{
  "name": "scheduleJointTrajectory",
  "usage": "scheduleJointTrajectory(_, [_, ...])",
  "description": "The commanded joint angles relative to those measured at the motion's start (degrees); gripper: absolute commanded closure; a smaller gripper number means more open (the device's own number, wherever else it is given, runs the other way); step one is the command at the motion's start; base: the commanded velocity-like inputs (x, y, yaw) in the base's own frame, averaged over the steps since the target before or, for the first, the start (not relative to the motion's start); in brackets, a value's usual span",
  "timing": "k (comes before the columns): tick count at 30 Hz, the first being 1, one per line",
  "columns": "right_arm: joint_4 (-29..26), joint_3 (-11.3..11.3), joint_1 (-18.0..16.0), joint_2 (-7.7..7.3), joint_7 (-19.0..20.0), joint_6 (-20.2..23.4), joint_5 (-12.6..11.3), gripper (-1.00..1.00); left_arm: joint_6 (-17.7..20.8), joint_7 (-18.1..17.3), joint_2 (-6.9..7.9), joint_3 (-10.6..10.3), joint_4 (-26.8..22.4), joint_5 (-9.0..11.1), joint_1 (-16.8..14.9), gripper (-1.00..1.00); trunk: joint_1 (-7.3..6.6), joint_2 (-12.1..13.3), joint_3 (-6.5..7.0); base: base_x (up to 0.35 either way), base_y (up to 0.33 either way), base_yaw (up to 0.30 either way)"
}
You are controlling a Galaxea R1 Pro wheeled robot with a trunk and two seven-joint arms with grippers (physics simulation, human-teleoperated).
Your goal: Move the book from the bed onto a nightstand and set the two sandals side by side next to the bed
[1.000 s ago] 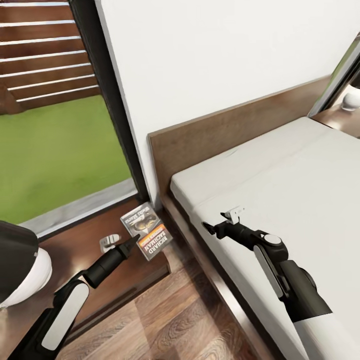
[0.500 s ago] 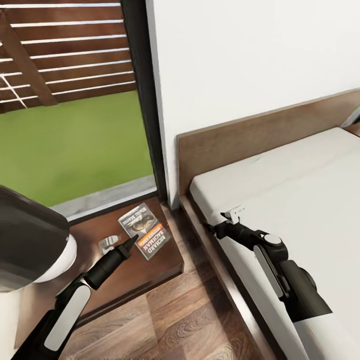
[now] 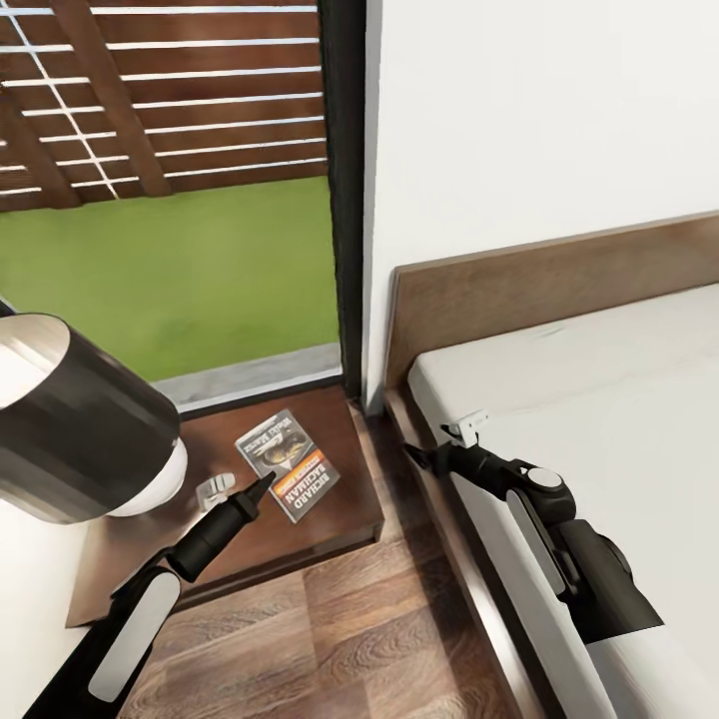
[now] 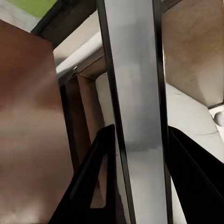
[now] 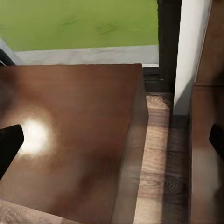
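Observation:
The book (image 3: 287, 464), dark with a golden picture and an orange band, hangs over the middle of the dark brown nightstand (image 3: 330, 514). My left gripper (image 3: 263, 485) is shut on its near edge. In the left wrist view the book (image 4: 135, 93) runs edge-on between the black fingers (image 4: 95, 177). My right gripper (image 3: 414, 454) stands open over the gap between the nightstand and the bed (image 3: 599, 399), with nothing between its fingers. The right wrist view looks down on the nightstand top (image 5: 84, 130). The sandals are out of view.
A lamp (image 3: 80, 429) with a black shade and white base stands at the nightstand's left. The small pale object (image 3: 215, 489) beside it is my left wrist camera. Behind are a dark-framed window (image 3: 345, 200) and a white wall (image 3: 539, 120). Wood plank floor (image 3: 340, 639) runs between nightstand and bed.
The camera has turned left, so the room has slid right in the picture. The held book has travelled from the nightstand's bed-side edge to over its middle. The lamp has come further into view.

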Motion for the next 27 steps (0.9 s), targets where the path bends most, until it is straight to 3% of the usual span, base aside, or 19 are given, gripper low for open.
scheduleJointTrajectory(1, [-0.07, 0.04, -0.02, -0.05, -0.11, 0.44, -0.60, -1.00, 0.43, -0.09, 0.02, -0.03, 0.16, 0.81, -0.04, 1.00, 0.01, -0.02, -0.03, 0.053, -0.034, 0.136])
scheduleJointTrajectory(3, [-0.07, 0.02, -0.02, -0.05, -0.11, 0.44, -0.66, -1.00, 0.43, -0.09, 0.03, -0.03, 0.37, 1.29, -0.04, 1.00, 0.01, -0.02, -0.03, 0.035, -0.023, 0.089])
scheduleJointTrajectory(4, [-0.12, 0.02, -0.02, -0.05, -0.30, 0.53, -0.61, -1.00, 0.43, -0.09, 0.10, -0.03, 0.58, 2.53, -0.04, 1.00, 0.01, -0.02, -0.03, 0.002, -0.002, 0.006])
scheduleJointTrajectory(7, [-0.15, -0.01, -0.02, -0.05, -0.23, 0.48, -0.70, -1.00, 0.43, -0.09, 0.09, -0.03, 0.60, 2.63, -0.04, 1.00, 0.01, -0.02, -0.03, 0.001, -0.001, 0.003])
scheduleJointTrajectory(20, [-0.17, -0.01, -0.02, -0.05, -0.29, 0.44, -0.77, -1.00, 0.42, -0.24, 0.11, -0.03, 0.56, 2.76, -0.04, 1.00, 0.01, -0.02, -0.29, 0.003, -0.003, 0.251])
scheduleJointTrajectory(27, [-0.20, -0.06, -0.02, -0.05, -0.22, 0.44, -0.69, -1.00, 0.37, -0.25, 0.04, -0.03, 0.65, 2.90, -0.04, 1.00, 0.01, -0.02, -0.37, 0.147, -0.109, 0.141])
